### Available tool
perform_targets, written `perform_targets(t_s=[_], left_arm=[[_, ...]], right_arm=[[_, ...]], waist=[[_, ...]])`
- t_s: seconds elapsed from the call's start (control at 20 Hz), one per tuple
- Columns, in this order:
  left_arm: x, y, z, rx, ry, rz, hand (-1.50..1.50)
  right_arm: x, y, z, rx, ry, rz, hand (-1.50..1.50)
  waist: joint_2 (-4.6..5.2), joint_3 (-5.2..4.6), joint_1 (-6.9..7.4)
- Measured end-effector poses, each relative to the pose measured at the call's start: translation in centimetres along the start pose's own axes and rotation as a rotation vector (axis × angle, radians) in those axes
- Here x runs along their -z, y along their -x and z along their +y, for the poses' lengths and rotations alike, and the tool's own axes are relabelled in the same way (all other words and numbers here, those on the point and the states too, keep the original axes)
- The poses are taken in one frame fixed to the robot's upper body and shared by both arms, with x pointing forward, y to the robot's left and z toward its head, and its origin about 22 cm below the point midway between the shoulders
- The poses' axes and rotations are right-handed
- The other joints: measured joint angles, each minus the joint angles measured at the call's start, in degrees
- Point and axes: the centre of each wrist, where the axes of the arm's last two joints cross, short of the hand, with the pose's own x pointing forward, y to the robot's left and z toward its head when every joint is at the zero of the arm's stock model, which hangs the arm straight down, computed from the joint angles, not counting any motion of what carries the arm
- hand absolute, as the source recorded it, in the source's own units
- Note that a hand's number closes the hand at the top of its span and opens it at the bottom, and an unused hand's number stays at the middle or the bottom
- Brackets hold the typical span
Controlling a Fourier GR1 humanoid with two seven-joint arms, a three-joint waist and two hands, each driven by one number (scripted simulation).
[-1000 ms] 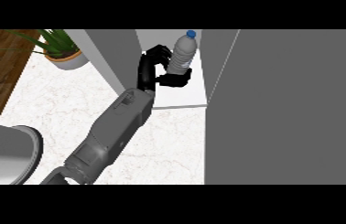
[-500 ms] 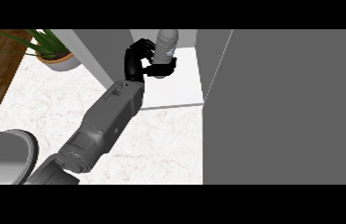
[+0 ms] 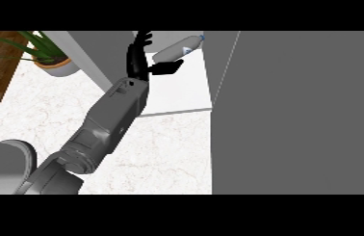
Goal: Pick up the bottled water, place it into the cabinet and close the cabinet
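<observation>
Now the bottled water lies tilted on the cabinet shelf, just beside the hand, whose fingers are spread apart and off it. Placing looks done; next, withdraw and swing the door shut

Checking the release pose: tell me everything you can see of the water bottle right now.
The bottled water is a clear, pale plastic bottle with a blue cap and a small blue mark on its label. It is tilted steeply, nearly lying over, cap pointing to the view's upper right toward the cabinet door. It sits inside the cabinet, above the white shelf. The hand is right beside it, fingers straight and spread, thumb just under the bottle's lower end; whether they touch cannot be told.
</observation>
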Motion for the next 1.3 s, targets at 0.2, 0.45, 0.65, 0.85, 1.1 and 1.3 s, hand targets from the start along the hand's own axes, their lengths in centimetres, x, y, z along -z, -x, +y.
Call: perform_targets(t_s=[0.2,0.45,0.65,0.85,1.1,1.3], left_arm=[[0.4,-0.3,0.2,-0.008,-0.002,-0.007,-1.50],[0.7,-1.9,-0.5,-0.104,0.067,-0.068,-1.50],[0.9,-3.2,-1.0,-0.230,0.111,-0.124,-1.50],[0.7,-3.7,-1.5,-0.324,0.160,-0.162,-1.50],[0.3,-4.4,-2.2,-0.380,0.198,-0.172,-1.50],[-0.7,-3.2,-2.3,-0.406,0.211,-0.173,-1.50]], right_arm=[[-0.1,0.0,-0.1,0.004,-0.010,0.000,-1.50],[0.2,0.2,0.1,0.018,-0.015,-0.005,-1.50],[0.1,0.1,0.1,0.028,-0.030,0.003,-1.50],[-0.2,0.0,0.0,0.026,-0.023,0.014,-1.50],[-0.1,0.0,0.3,0.040,-0.008,0.024,-1.50],[-0.1,0.1,0.8,0.064,-0.004,0.024,-1.50]], waist=[[0.13,-0.01,-0.05],[0.13,-0.04,0.34],[-0.25,-0.04,1.02],[-0.69,0.00,1.89],[-1.26,0.03,3.11],[-1.72,0.05,3.60]])
